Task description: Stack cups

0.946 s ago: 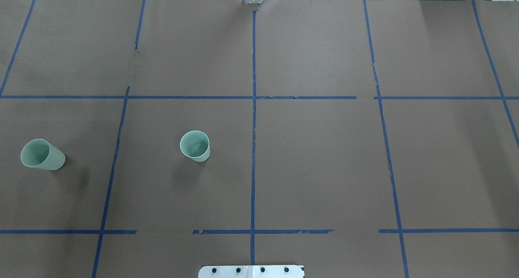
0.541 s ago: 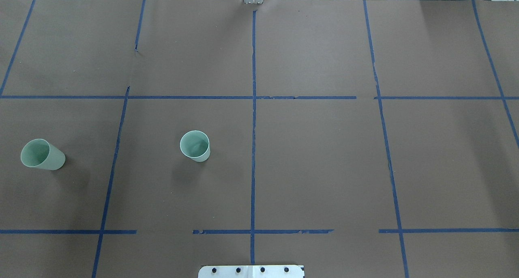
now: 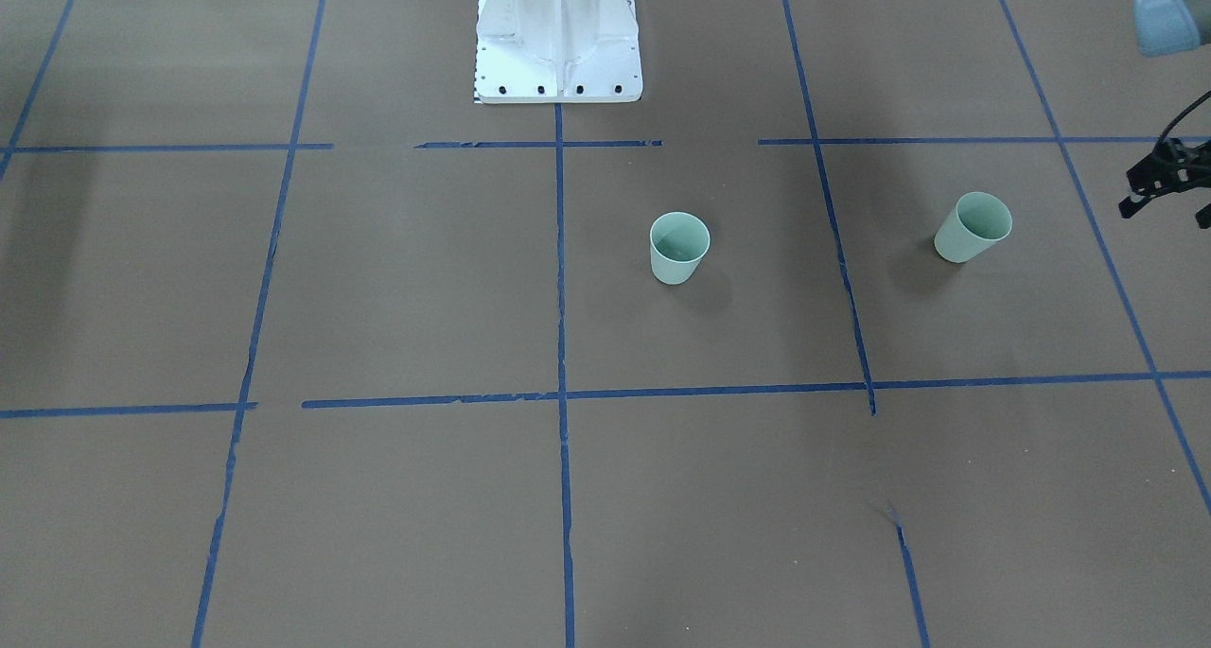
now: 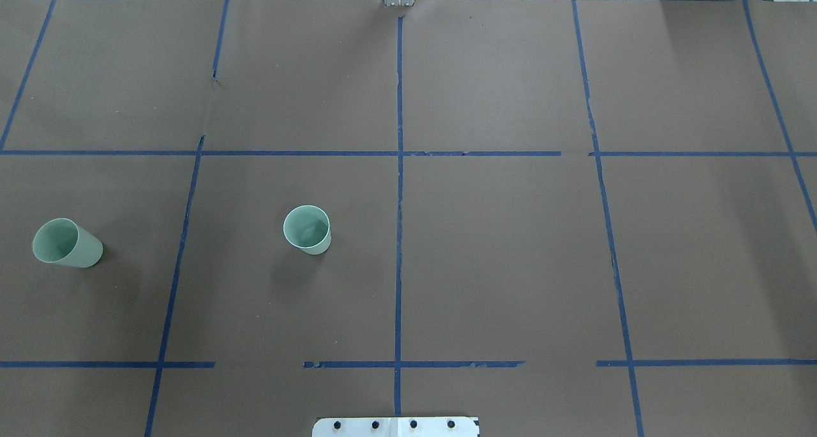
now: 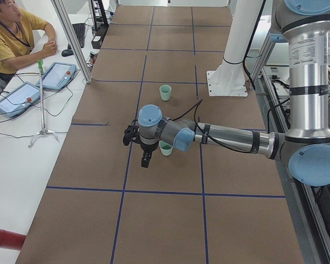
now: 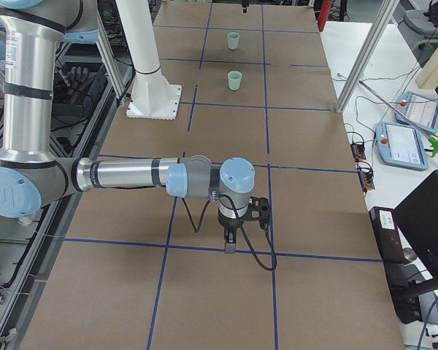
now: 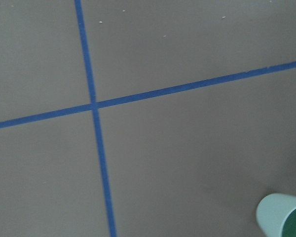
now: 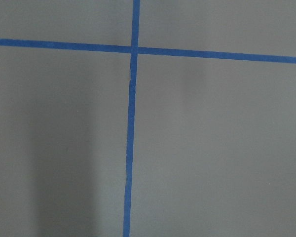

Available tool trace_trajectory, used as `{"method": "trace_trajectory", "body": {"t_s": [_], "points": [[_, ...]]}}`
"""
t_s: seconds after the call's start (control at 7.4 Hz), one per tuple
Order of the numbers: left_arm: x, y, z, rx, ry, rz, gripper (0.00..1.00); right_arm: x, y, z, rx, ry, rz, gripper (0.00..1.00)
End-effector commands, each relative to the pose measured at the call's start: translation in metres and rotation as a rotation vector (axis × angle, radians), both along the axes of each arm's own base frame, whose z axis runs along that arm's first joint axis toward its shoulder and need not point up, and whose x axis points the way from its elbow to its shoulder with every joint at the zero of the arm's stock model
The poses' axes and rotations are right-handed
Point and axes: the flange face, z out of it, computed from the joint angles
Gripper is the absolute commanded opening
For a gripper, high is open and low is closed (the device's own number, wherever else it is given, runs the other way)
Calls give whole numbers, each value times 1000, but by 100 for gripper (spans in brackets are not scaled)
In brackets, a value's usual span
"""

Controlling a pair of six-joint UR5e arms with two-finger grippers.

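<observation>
Two pale mint-green cups stand upright and apart on the brown table. One cup (image 4: 307, 229) (image 3: 679, 247) is left of the centre tape line. The other cup (image 4: 67, 242) (image 3: 973, 227) is near the table's left end; its rim shows in the left wrist view (image 7: 283, 216). My left gripper (image 3: 1166, 183) (image 5: 144, 163) hovers just beyond that cup, toward the table's end, and holds nothing I can see; it is open. My right gripper (image 6: 229, 246) hangs over bare table far from both cups; it is open.
The white robot pedestal (image 3: 558, 33) stands at the table's near-robot edge. Blue tape lines (image 4: 399, 169) grid the brown cover. An operator (image 5: 11, 33) sits with tablets (image 5: 58, 75) beside the far edge, behind an aluminium post (image 5: 71, 41).
</observation>
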Motion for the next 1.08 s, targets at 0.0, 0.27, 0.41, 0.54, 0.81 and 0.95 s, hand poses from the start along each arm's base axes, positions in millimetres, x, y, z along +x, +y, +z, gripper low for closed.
{"method": "trace_trajectory", "body": {"t_s": [0.0, 0.27, 0.41, 0.54, 0.81, 0.95], "points": [[76, 20, -47, -71, 100, -75, 100, 0, 0, 0, 0, 0, 0, 100], [122, 33, -54, -94, 37, -142, 100, 0, 0, 0, 0, 0, 1, 100], [129, 33, -47, -85, 7, -158, 100, 0, 0, 0, 0, 0, 0, 100], [138, 37, -41, -99, -3, -152, 100, 0, 0, 0, 0, 0, 1, 100], [153, 45, -47, -111, 9, -133, 100, 0, 1, 1, -2, 0, 1, 100], [160, 49, -47, -121, 10, -124, 100, 0, 0, 0, 0, 0, 0, 100]]}}
